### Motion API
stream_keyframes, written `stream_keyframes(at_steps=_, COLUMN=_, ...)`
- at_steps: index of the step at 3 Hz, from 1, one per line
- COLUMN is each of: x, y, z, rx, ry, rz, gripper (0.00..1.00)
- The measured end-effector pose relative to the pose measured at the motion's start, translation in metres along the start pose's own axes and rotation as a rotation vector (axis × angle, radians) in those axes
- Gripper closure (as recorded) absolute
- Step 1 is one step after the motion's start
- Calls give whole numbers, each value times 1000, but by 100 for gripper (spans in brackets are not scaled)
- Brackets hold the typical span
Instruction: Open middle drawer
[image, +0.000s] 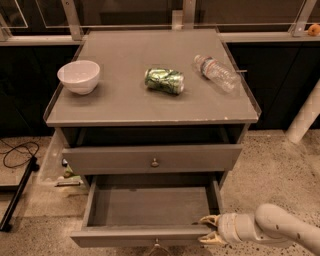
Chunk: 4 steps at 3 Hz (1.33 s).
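The middle drawer (115, 160) is a grey flat front with a small round metal knob (155, 162) at its centre, under the cabinet top. It stands nearly flush with the cabinet. Below it the bottom drawer (145, 205) is pulled far out and shows an empty grey box. My gripper (209, 230) comes in from the lower right on a white arm (270, 229). It sits low, at the right front corner of the pulled-out bottom drawer, well below and to the right of the middle drawer's knob. Its two tan fingertips (210, 219) are spread apart and hold nothing.
On the cabinet top (125, 100) are a white bowl (78, 76) at left, a crushed green can (164, 80) in the middle and a plastic bottle (216, 73) lying at right. A black cable (17, 152) and a stand lie on the floor at left. A white post (305, 120) stands at right.
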<state>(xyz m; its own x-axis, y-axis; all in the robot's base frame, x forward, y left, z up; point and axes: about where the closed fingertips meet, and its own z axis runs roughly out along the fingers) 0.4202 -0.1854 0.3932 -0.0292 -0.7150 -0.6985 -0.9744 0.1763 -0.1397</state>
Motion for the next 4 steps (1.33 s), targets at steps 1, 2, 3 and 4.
stream_keyframes(at_steps=1, x=0, y=0, z=0, rx=0, ry=0, rz=0, gripper=40)
stream_keyframes(at_steps=2, x=0, y=0, z=0, rx=0, ry=0, rz=0, gripper=17)
stream_keyframes(at_steps=3, x=0, y=0, z=0, rx=0, ry=0, rz=0, gripper=0)
stream_keyframes(at_steps=4, x=0, y=0, z=0, rx=0, ry=0, rz=0, gripper=0)
